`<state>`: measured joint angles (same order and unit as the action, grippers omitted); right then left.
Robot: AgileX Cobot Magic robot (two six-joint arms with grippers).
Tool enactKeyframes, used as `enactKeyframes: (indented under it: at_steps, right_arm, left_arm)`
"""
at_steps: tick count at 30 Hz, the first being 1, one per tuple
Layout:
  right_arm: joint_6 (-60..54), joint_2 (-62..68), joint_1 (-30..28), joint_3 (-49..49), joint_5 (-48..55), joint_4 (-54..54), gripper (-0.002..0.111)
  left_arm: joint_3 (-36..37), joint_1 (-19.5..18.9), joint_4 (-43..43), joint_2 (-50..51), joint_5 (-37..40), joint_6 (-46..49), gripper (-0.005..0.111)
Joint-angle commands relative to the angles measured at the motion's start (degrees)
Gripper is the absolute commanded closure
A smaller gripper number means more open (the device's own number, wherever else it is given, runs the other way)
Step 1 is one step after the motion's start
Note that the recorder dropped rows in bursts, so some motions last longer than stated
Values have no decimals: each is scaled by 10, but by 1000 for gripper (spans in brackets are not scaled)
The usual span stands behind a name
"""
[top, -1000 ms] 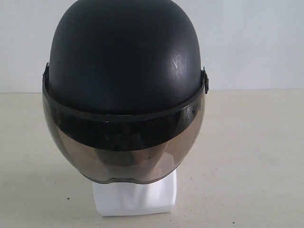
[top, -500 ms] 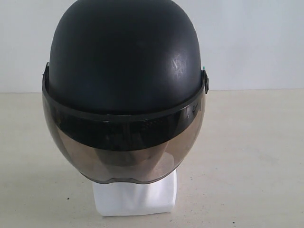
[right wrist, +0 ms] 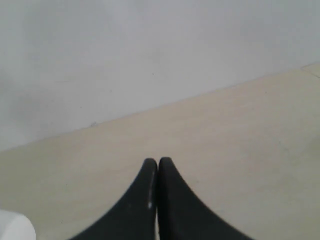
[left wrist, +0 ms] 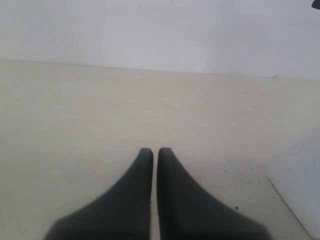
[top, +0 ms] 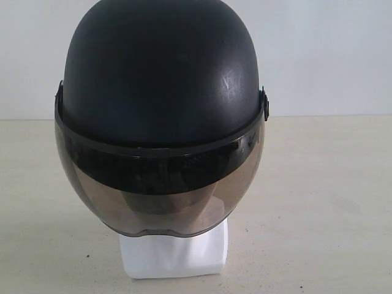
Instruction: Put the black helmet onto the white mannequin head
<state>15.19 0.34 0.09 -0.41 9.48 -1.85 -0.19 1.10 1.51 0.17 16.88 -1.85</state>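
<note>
Matte black and smoothly domed, the black helmet (top: 159,79) sits square on the white mannequin head (top: 174,256) and covers it down to the neck. A few pale scuffs mark the shell on one side. Its smoky visor (top: 159,196) is down, a curved see-through shield with a small notch at the middle of its lower rim. Behind it only a dim shape of the face shows. Below the visor the glossy white neck widens into a blocky base that stands on the table (top: 324,202).

That table is a pale cream, flat and matte, with faint grain and a few dark specks. It meets a plain off-white wall (top: 324,55) in a straight line behind the helmet.

Neither arm appears in the exterior view. The left gripper (left wrist: 155,152) hangs low over bare table, its dark tapered fingers drawn together with only a sliver between them and nothing held. The corner of the white base (left wrist: 300,190) shows at the edge of its view, apart from the fingertips. The right gripper (right wrist: 157,162) is likewise pressed closed and empty over the table, with a scrap of the white base (right wrist: 14,227) in the corner of its view, well clear of the tips.
</note>
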Motion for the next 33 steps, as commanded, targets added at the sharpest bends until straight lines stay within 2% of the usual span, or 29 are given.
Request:
enactKeyframes:
  at_steps: [1, 3, 6, 14, 19, 33]
  right_arm:
    - [-5, -3, -1, 4, 30, 48, 108]
    - [-7, -3, -1, 4, 38, 79, 108]
    - [-13, -3, -1, 4, 102, 82, 108]
    - [-41, -3, -1, 4, 107, 110, 108]
    - [-71, -3, -1, 4, 121, 169, 108]
    - [-15, -3, -1, 4, 117, 156, 108]
  left_arm:
    - [2, 2, 6, -2, 0, 2, 102]
    - [2, 2, 6, -2, 0, 2, 102]
    - [2, 2, 6, -2, 0, 2, 102]
    - [2, 2, 6, -2, 0, 2, 102]
    - [2, 2, 6, -2, 0, 2, 102]
    - [2, 2, 6, -2, 0, 2, 102]
